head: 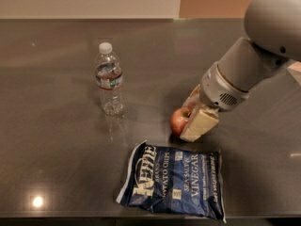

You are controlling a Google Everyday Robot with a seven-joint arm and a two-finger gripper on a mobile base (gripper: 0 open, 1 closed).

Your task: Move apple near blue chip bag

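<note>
The small red apple (179, 121) with yellowish patches sits on the dark table (56, 140), just above the top edge of the blue chip bag (173, 181). The bag is dark navy with white lettering and lies flat near the table's front edge. My gripper (190, 121) comes in from the upper right on a thick grey arm. Its cream fingers (200, 125) are starting to open at the apple's right side. The apple is a short gap away from the bag.
A clear plastic water bottle (109, 79) with a white cap stands upright at the left of the apple. The table's front edge runs just below the bag. A pale wall lies behind the table's far edge.
</note>
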